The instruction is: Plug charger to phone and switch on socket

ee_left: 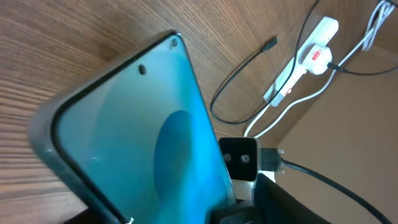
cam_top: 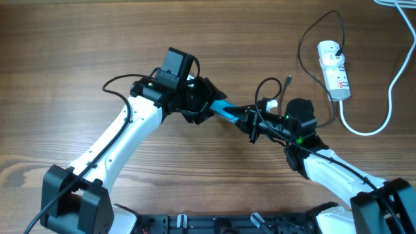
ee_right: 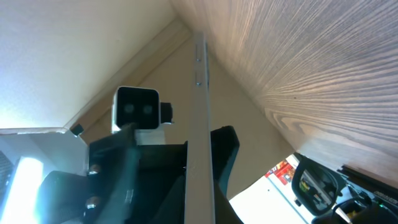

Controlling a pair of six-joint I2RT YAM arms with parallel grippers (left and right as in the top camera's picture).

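Wooden worktop, middle: the left end effector (cam_top: 205,104) is closing on the phone (cam_top: 226,110), tilted off the surface. Right end effector (cam_top: 252,122) meets its other end; grip unclear. Charger (cam_top: 288,80) tip lies loose beside the socket (cam_top: 333,70), near the far right corner.

A brown wooden table (cam_top: 97,39) is filling the whole overhead view, its grain running lengthwise in long streaks with darker swirls toward the near edge. Soft, even light is falling across it. In the left wrist view the tabletop (ee_left: 74,37) is ending at a straight edge, and a plain tan surface (ee_left: 354,130) is showing beyond it. In the right wrist view light is washing the wood (ee_right: 323,74) pale, while a cream surface (ee_right: 68,50) is meeting a tan one; wall or floor cannot be told.
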